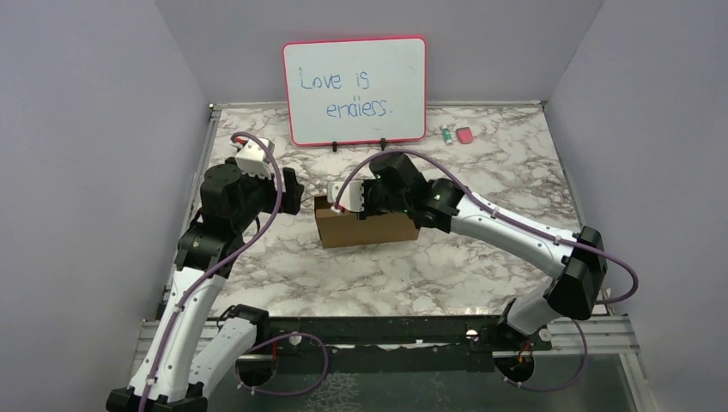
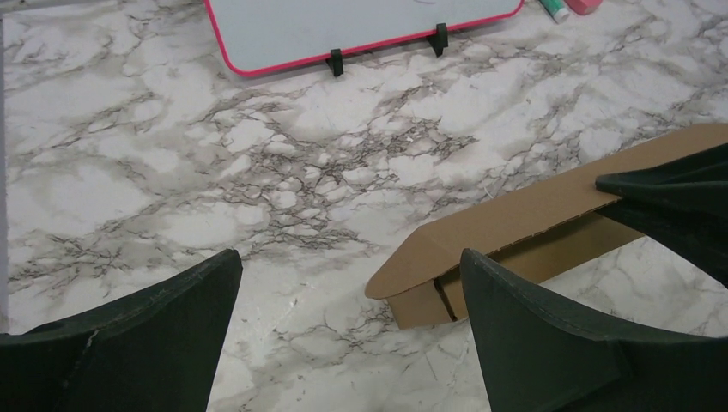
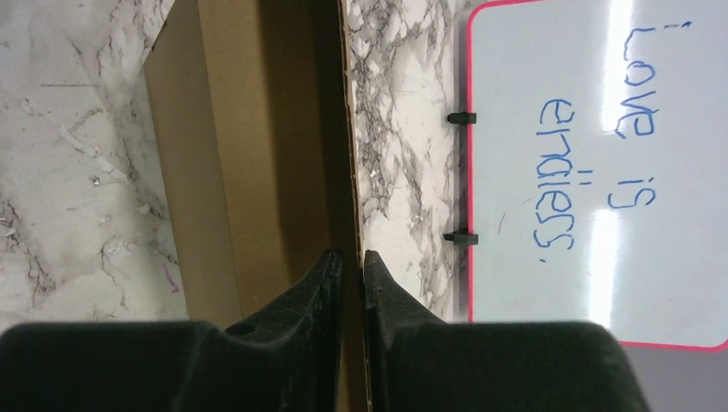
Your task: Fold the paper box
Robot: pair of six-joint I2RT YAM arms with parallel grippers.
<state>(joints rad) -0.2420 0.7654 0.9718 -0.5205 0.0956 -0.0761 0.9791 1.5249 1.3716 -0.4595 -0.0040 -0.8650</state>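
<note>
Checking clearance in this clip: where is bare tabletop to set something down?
Bare: between the paper box and the arm bases; between the pink eraser and right arm. Crowded: around the right gripper pinching the box's rear wall.

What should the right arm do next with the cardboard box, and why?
Probably ease the right gripper open and lift it off the paper box. Its fingers sit close on either side of one thin cardboard edge, while the left gripper hangs wide open beside the box's end, touching nothing. The box already looks formed, so letting go seems the likely step.
</note>
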